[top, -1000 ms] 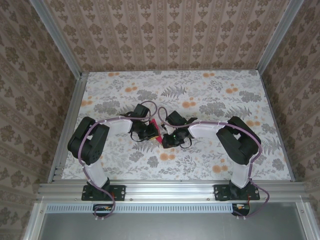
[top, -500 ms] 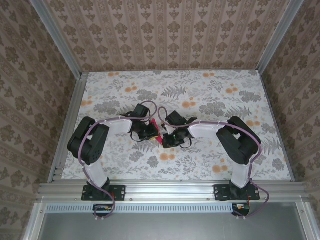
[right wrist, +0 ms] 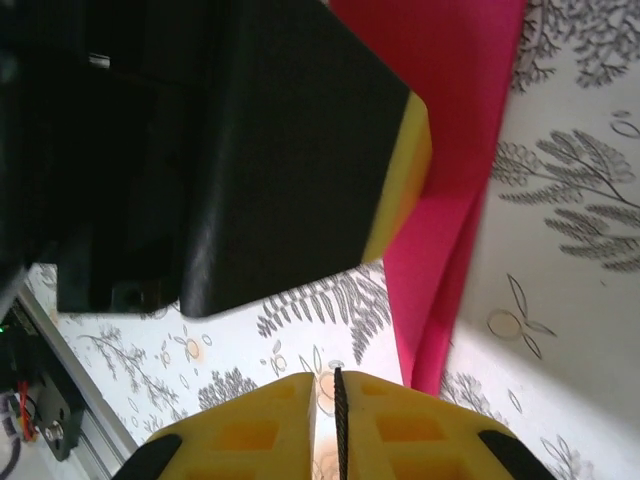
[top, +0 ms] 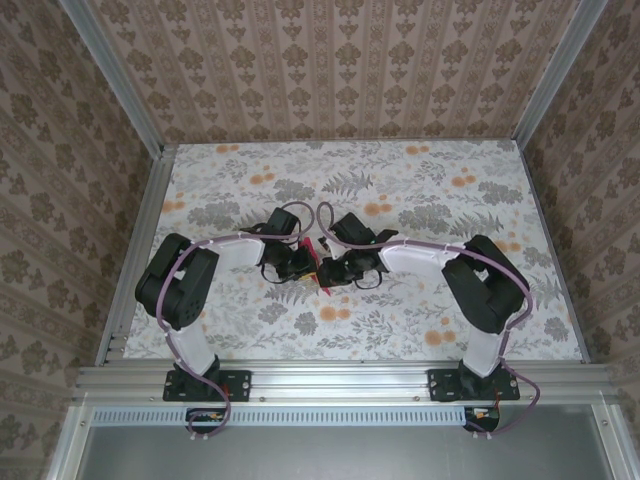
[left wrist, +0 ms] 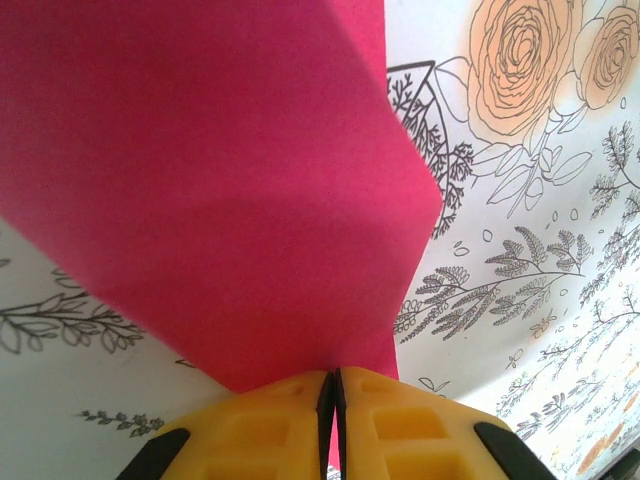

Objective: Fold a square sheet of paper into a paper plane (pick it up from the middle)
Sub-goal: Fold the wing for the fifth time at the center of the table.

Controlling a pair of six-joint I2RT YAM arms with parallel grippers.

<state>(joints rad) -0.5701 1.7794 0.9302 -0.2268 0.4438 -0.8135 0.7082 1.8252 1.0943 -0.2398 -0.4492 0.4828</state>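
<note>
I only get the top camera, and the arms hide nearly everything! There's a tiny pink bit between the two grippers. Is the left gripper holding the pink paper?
Observer: Yes. In the left wrist view the left gripper is pinched shut on one edge of the pink paper.
Operator: Is the right one holding it too?
Observer: I can't say for sure. In the right wrist view the right gripper is shut as well, but no pink shows between its jaws; the paper ends just beside them.
Operator: Is the paper flat?
Observer: No. The right wrist view shows it folded, with two layers meeting along a crease.
</note>
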